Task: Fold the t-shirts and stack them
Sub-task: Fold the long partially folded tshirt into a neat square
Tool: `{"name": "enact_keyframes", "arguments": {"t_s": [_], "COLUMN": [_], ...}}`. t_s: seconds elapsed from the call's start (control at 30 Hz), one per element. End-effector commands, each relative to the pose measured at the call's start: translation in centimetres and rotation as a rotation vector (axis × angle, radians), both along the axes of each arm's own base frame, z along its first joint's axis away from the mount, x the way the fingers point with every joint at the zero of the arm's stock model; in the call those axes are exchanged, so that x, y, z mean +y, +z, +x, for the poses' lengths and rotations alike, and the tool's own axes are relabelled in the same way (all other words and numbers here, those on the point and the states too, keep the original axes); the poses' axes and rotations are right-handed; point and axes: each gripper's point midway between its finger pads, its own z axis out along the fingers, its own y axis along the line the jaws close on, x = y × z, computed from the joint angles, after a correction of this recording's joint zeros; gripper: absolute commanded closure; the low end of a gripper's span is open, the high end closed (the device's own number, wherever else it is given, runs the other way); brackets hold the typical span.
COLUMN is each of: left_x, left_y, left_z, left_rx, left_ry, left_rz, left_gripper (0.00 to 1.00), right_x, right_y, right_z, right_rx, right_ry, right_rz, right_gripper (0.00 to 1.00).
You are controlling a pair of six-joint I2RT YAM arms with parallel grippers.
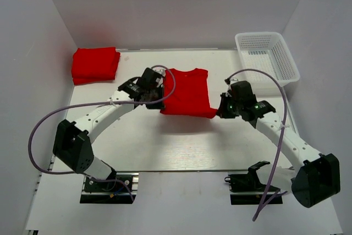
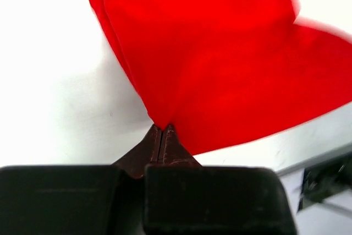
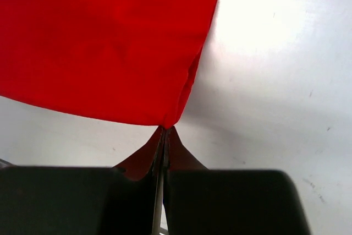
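At the far left corner of the table (image 1: 143,147) sits a stack of folded t-shirts (image 1: 95,64), well apart from the work and on the left arm's side; how many are in it cannot be counted from above. Next comes the left gripper (image 1: 162,104), its jaws pressed together on the near-left corner of the loose t-shirt (image 1: 187,92) — the wrist view shows cloth fanning straight out of the closed tips. The shirt lies at mid-table, ahead of both grippers, with its long axis running away from the robot: collar at the far end, hem at the near end, stretched between the two tools and lifted enough to cast a shadow. The right gripper (image 1: 218,113) is likewise clamped on the near-right corner. Neither arm is nearer; each holds one end of the same edge, so a fold would likely mean carrying that hem away toward the collar, both together. The sleeves are not visible — tucked under or folded in, it cannot be told. Nor is it clear how many layers each pinch holds. A white mesh basket (image 1: 286,61) stands at the far right.
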Motion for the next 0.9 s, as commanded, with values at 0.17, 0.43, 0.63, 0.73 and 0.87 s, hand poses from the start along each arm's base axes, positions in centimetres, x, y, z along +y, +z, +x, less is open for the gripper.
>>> {"name": "enact_keyframes", "arguments": {"t_s": [0.17,0.43,0.63,0.73,0.87], "left_x": [-0.4,0.9,1.9,3.0,1.9], "left_y": [5.9,5.3,4.2,3.7,3.2], "left_z": [8.5,16.2,20.1,21.4,24.0], "left_rx": [-0.154,-0.143,-0.152,-0.154,-0.217], "left_ry": [0.152,0.245,0.245,0.263,0.188], "left_rz": [0.058,0.061,0.03,0.041,-0.02], "left_gripper": [1.0,1.0,1.0,1.0,1.0], "right_x": [1.9,1.7,2.6,2.6,2.9], "right_y": [7.7,8.2,7.5,6.0,5.7], "right_z": [10.8,17.9,22.1,24.1,26.4], "right_rx": [-0.249,-0.265,-0.228,-0.211,-0.232], "right_ry": [-0.082,-0.133,-0.116,-0.119,-0.114], "right_rz": [-0.014,-0.105,-0.104,-0.103,-0.091], "right_gripper": [1.0,1.0,1.0,1.0,1.0]}}
